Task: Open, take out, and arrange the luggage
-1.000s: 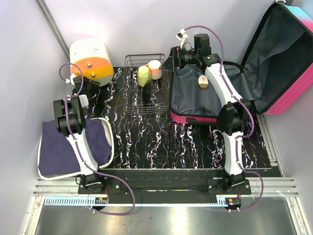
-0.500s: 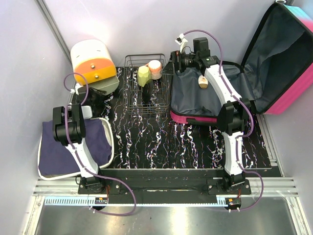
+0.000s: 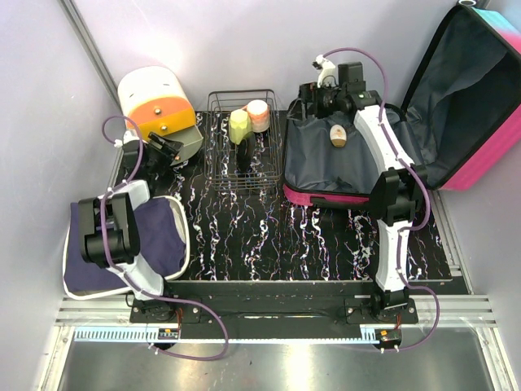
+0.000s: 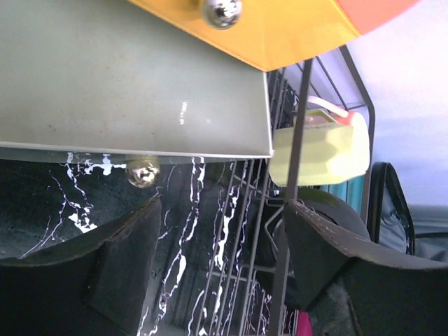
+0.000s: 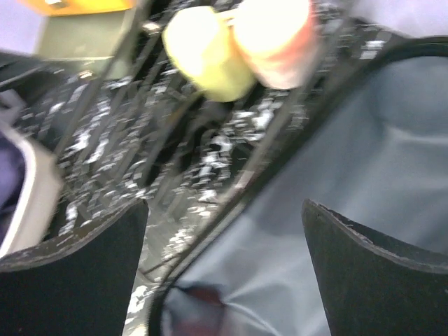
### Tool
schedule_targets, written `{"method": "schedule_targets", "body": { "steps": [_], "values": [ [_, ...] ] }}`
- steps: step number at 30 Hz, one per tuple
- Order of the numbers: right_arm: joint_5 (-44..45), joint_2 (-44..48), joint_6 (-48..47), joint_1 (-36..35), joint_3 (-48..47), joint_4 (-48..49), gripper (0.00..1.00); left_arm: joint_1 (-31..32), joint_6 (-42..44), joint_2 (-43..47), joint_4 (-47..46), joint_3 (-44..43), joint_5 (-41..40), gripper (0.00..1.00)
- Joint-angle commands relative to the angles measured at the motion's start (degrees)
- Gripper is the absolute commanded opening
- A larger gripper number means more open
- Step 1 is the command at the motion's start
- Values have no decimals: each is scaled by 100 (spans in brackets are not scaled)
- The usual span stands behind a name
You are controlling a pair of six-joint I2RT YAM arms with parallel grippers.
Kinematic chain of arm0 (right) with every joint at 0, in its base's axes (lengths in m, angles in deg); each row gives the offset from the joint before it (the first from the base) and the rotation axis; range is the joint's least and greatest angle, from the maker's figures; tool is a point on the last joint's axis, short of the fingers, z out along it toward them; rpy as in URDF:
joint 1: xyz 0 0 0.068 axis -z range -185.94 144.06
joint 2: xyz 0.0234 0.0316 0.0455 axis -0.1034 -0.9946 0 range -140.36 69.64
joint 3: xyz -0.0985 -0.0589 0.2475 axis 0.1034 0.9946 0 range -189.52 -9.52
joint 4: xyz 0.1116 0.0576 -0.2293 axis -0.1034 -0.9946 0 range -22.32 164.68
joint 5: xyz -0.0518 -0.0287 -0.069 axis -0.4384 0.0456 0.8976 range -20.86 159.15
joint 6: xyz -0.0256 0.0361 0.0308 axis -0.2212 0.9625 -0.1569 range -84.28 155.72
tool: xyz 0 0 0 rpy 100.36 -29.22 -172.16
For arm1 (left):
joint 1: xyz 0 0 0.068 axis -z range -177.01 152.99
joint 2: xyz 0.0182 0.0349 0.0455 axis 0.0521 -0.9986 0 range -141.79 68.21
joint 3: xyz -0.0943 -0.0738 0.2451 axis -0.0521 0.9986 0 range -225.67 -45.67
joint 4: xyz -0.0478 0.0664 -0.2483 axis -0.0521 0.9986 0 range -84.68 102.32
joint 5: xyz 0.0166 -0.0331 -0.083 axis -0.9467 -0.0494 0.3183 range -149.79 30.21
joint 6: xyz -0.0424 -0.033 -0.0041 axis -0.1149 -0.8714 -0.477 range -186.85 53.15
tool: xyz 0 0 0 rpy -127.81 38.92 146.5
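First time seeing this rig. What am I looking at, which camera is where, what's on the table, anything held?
A left arm and a right arm, both robots, are bolted at the near edge of the black table. The wide picture looks down from above and behind them. The other two come from a camera on each wrist, so the dark shapes at the bottom are that arm's own fingers. On the table: open pink luggage with a small beige item inside, a wire basket holding a yellow-green cup and a pink cup, a white-and-orange drawer box with one drawer out, and a dark blue pouch. The left fingers stand open by the drawer's knob; the right fingers stand open over the luggage's edge. Nothing is held.
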Motion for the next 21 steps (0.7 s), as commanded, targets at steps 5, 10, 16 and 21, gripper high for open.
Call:
{"method": "schedule_targets", "body": {
  "steps": [5, 10, 16, 21],
  "values": [
    [2548, -881, -1022, 548, -1192, -1277, 100, 13, 2459, 1385, 836, -408, 1006, 84],
    [3076, -1392, -1206, 636, -1509, -1489, 100, 40, 4067, 1860, 1602, -1032, 1094, 86],
    [3358, -1910, -1093, 689, -1606, -1349, 99, 40, 4650, 2089, 1779, -1349, 1129, 87],
    [3340, -2218, -961, 750, -1738, -1314, 100, 58, 4309, 2186, 1647, -1428, 1155, 87]
  ]
}}
